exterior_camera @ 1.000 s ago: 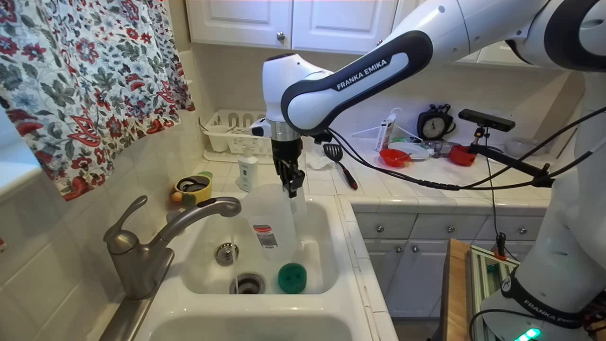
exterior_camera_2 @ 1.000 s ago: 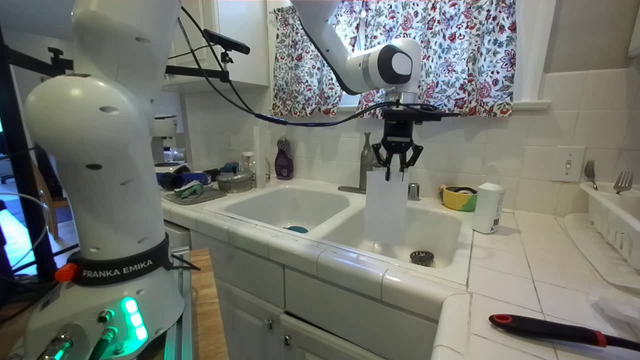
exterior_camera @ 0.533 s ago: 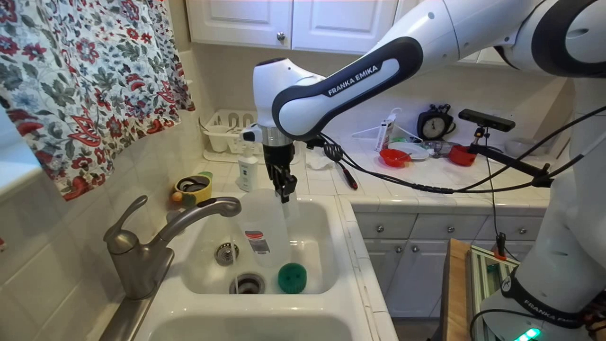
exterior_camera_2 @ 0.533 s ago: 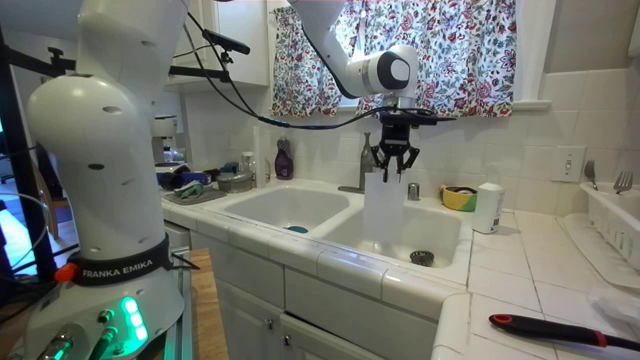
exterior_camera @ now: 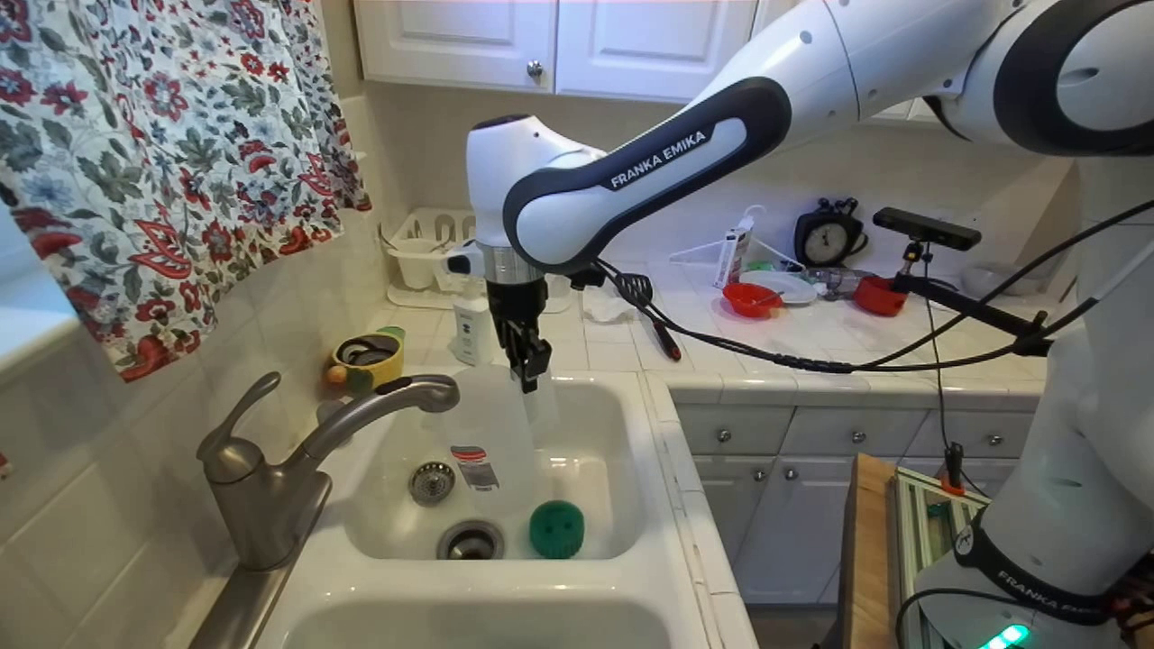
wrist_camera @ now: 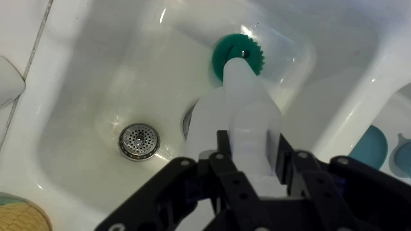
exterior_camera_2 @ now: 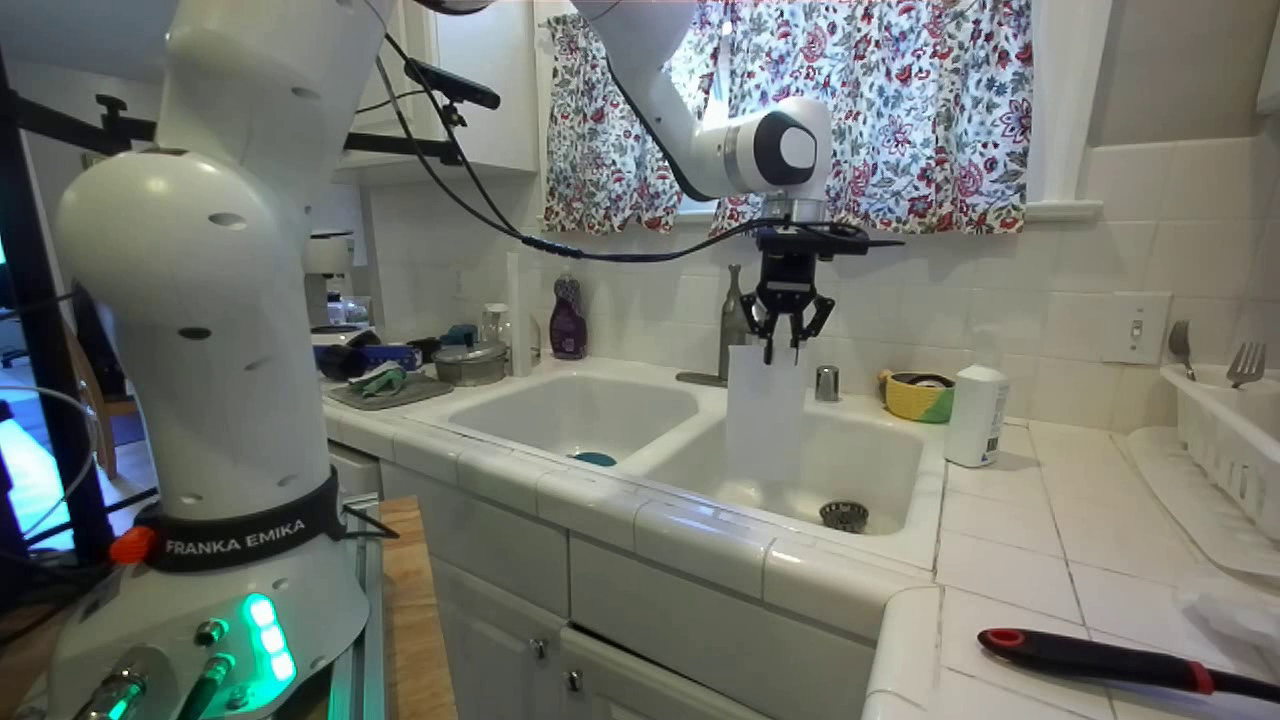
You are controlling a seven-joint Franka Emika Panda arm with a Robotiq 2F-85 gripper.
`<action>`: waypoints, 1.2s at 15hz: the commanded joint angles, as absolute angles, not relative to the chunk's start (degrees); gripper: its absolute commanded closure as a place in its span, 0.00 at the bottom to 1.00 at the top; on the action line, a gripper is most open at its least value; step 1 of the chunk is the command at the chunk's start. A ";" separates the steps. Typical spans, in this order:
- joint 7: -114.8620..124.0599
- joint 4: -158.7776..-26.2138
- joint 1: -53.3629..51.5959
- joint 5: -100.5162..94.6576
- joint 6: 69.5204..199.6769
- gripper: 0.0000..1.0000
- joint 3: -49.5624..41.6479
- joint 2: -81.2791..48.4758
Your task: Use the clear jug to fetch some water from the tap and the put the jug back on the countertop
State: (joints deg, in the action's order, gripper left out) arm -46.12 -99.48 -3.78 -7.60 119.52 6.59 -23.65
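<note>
The clear jug (exterior_camera: 496, 433), whitish and see-through with a small red and grey label, hangs in the sink basin, its upper edge close beside the spout of the grey tap (exterior_camera: 383, 410). In an exterior view the jug (exterior_camera_2: 765, 420) looks upright and the tap (exterior_camera_2: 732, 330) stands behind it. My gripper (exterior_camera: 529, 383) is at the jug's upper part. In the wrist view my gripper (wrist_camera: 252, 134) is shut on the jug's handle (wrist_camera: 249, 128), one pad on each side. I cannot tell whether the jug touches the basin floor. The white tiled countertop (exterior_camera_2: 1020, 540) borders the sink.
A green scrubber (exterior_camera: 556, 529) and two drains (wrist_camera: 139, 141) are in the basin. A white bottle (exterior_camera_2: 977, 415), a yellow pot (exterior_camera_2: 918, 397) and a white dish rack (exterior_camera_2: 1230, 440) stand beyond the sink. A spatula (exterior_camera: 665, 341) lies on the countertop.
My gripper and the jug have moved towards the tap spout and slightly down. The thin water stream seen under the spout earlier no longer shows; the jug's edge is now close to its line.
</note>
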 commanded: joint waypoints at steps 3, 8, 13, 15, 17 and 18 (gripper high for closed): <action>-44.93 -97.37 -3.95 -8.19 119.20 0.91 7.05 -24.86; -45.31 -97.78 -3.78 -8.67 118.67 0.91 6.81 -24.41; -45.44 -99.07 -3.11 -11.14 117.87 0.91 5.14 -22.96; -45.43 -99.50 -2.53 -11.94 117.58 0.91 4.38 -22.41; -45.33 -99.89 -1.85 -11.94 117.59 0.91 3.94 -21.73; -45.10 -100.11 -1.50 -11.51 117.84 0.91 3.84 -21.28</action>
